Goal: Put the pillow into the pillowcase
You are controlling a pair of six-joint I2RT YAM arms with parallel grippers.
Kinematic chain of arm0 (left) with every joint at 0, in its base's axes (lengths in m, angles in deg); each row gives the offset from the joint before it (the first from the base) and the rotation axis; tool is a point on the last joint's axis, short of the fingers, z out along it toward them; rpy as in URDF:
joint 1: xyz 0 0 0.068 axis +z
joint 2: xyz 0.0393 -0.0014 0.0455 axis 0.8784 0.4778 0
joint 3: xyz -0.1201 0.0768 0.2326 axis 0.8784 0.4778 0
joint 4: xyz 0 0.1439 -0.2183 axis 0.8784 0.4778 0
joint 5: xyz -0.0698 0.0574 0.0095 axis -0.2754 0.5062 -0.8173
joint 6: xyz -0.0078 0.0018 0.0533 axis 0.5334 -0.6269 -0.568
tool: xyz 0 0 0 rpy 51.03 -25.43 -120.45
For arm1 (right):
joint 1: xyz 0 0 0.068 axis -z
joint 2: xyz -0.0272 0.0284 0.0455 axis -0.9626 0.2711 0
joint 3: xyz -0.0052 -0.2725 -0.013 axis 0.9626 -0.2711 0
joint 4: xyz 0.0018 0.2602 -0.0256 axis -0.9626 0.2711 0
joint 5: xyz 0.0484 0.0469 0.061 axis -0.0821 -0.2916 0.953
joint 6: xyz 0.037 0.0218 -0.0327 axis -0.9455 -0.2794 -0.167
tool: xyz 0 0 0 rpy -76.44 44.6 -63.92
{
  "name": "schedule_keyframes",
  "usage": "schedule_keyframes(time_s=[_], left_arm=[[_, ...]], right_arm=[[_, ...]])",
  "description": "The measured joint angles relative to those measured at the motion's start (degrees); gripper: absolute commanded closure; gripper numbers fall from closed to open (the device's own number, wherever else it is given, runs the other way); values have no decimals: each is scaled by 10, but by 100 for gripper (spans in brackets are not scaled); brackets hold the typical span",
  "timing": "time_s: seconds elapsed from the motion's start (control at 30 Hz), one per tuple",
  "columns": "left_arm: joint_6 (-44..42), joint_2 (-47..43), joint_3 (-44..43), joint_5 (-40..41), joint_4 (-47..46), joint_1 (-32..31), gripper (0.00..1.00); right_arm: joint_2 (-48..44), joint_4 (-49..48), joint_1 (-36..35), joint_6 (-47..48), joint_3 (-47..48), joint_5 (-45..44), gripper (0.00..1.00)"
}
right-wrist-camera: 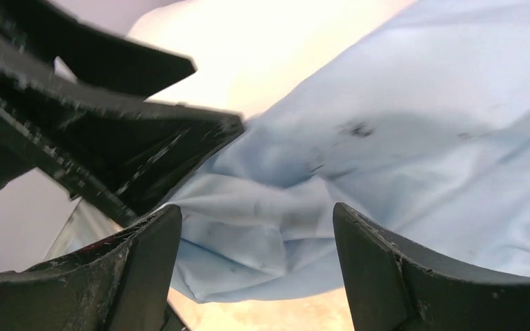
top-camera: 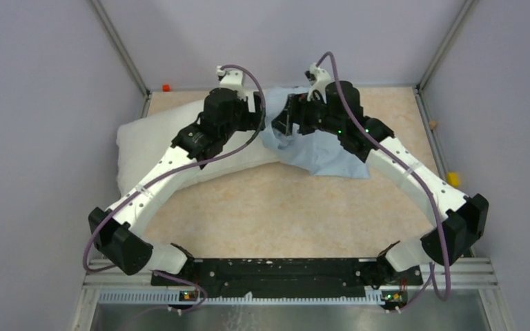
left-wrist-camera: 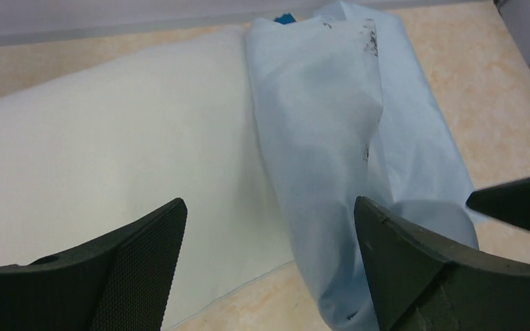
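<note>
From above, my left gripper (top-camera: 262, 118) and right gripper (top-camera: 288, 123) hang close together near the table's (top-camera: 283, 207) far edge. The off-white pillow (top-camera: 145, 141) lies toward the far left corner, and the light-blue pillowcase (top-camera: 331, 155) is crumpled at far centre, touching its right end.

At my left wrist, my jaws stand wide apart, gripping nothing; below them the pillowcase (left-wrist-camera: 331, 124) laps over the pillow's (left-wrist-camera: 110, 138) end.

At my right wrist, my jaws are spread wide and empty, with wrinkled pillowcase (right-wrist-camera: 421, 152) just beyond
</note>
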Motion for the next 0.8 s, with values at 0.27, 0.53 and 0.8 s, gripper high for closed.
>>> schedule_keyframes(time_s=[0.27,0.53,0.8], left_arm=[[3,43,-5,-83,-1,4,8],[-8,43,-20,-123,0,10,1],[-57,111,-109,-203,10,-22,1]], right_arm=[[-29,9,48,12,-67,-27,23],[-54,23,142,-7,-142,-108,22],[-75,20,263,-27,-216,-136,22]])
